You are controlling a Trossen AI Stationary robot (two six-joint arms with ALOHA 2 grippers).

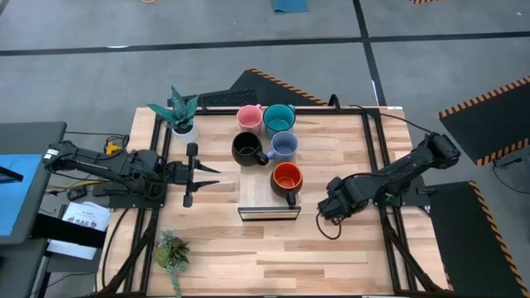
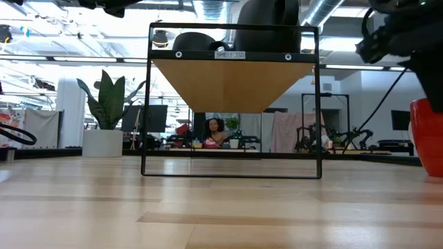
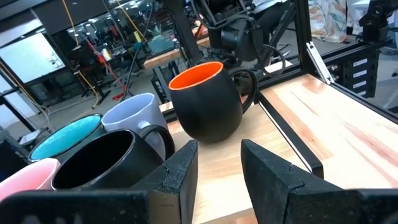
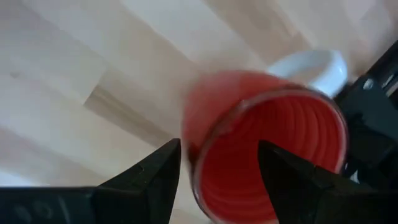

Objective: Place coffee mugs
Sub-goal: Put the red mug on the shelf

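Five mugs stand on a small raised wooden shelf [image 1: 257, 194] at the table's middle: pink [image 1: 250, 117], teal [image 1: 279, 118], black [image 1: 247, 148], pale blue [image 1: 284, 146] and orange-lined [image 1: 287, 178]. The red mug [image 4: 267, 143] is at the table's right, under my right gripper [image 1: 335, 207], and shows at the right edge of the low view [image 2: 426, 131]. My right gripper [image 4: 219, 174] is open. One finger is outside the mug's wall and the other is over its mouth. My left gripper [image 1: 207, 174] is open and empty, left of the shelf, facing the mugs [image 3: 217, 168]. My right gripper comes at the red mug from above, slanting down. Its fingers stand on either side of the mug's near wall [image 4: 194, 149], one outside [image 4: 158, 177] and one over the opening [image 4: 286, 174]. I cannot tell whether they touch it.
A potted plant in a white pot [image 1: 178, 112] stands at the far left corner, and a second plant [image 1: 171, 251] at the near left. The shelf's black wire frame [image 2: 232, 104] stands mid-table. A white piece [image 4: 311, 65] shows beyond the red mug. A person sits in the room behind [image 2: 214, 131].
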